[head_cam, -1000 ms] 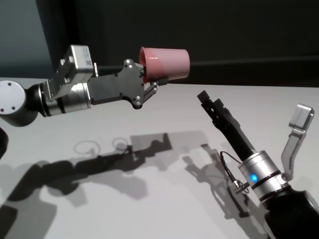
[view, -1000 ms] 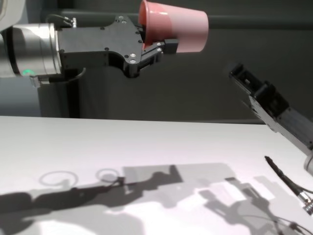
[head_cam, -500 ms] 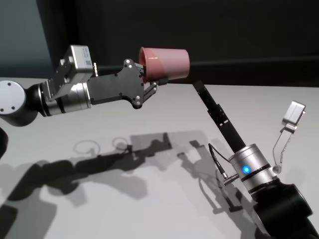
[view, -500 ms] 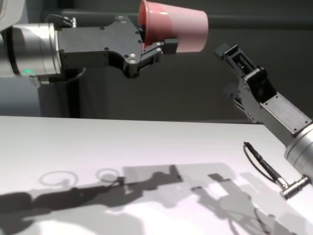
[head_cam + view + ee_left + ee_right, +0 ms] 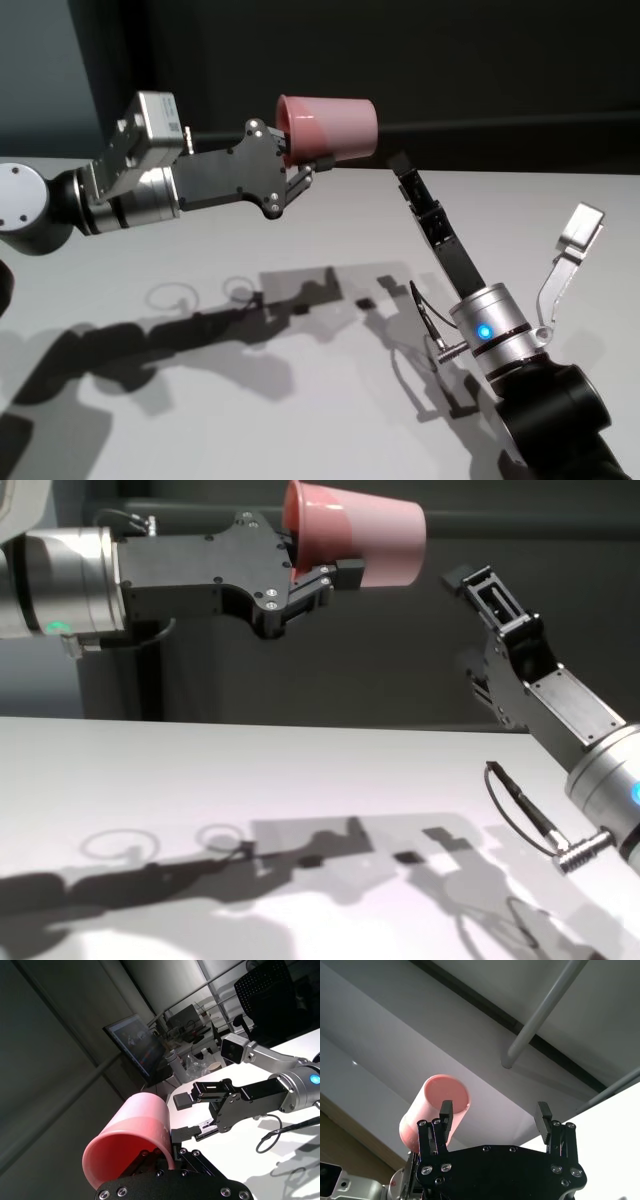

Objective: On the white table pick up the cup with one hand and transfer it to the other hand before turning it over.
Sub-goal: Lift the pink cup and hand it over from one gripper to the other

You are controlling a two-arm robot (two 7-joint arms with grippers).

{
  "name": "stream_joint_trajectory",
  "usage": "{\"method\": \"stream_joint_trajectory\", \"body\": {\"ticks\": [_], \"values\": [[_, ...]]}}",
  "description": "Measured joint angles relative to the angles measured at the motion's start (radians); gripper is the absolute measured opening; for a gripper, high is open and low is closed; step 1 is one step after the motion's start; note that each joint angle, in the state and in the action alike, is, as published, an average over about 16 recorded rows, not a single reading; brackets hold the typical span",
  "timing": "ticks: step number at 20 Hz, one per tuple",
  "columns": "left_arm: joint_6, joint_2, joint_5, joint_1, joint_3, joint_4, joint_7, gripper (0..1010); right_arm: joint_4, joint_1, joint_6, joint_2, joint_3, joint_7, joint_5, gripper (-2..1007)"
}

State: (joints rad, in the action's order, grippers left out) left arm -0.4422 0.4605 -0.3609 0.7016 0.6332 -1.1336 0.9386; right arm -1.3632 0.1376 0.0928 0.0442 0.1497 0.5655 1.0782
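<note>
- Jaws: your left gripper (image 5: 300, 165) is clamped on the rim of the cup (image 5: 335, 126), one finger inside the mouth and one against the outer wall; your right gripper (image 5: 470, 580) stands with its jaws spread wide and nothing between them.
- Cup position: you have it held on its side, well above the white table (image 5: 250, 230), mouth toward the left gripper, base pointing right toward the other arm.
- Right gripper position: raised off the table to the right of the cup and slightly lower, fingertips aimed up and left at the base. Close to the cup, not touching it.
- In the right wrist view you see the cup (image 5: 434, 1110) base-on, lined up with one finger (image 5: 445, 1110) rather than centred in the gap; whether that finger touches the wall you cannot tell from there.
- In the left wrist view the right gripper (image 5: 192, 1117) sits just beyond the cup (image 5: 132, 1135), jaws open.
- Shadows of both arms fall on the table below.
</note>
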Motion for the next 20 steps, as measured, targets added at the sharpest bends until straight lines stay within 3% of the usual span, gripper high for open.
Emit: {"method": "stream_joint_trajectory", "body": {"ticks": [12,20], "values": [[0.0,0.0,0.0,0.0,0.0,0.0,0.0,38,-0.079,-0.019,-0.013,-0.017,0.039,-0.01,0.012,1000],[0.0,0.0,0.0,0.0,0.0,0.0,0.0,38,-0.114,-0.036,-0.014,-0.014,0.047,-0.038,0.053,1000]]}}
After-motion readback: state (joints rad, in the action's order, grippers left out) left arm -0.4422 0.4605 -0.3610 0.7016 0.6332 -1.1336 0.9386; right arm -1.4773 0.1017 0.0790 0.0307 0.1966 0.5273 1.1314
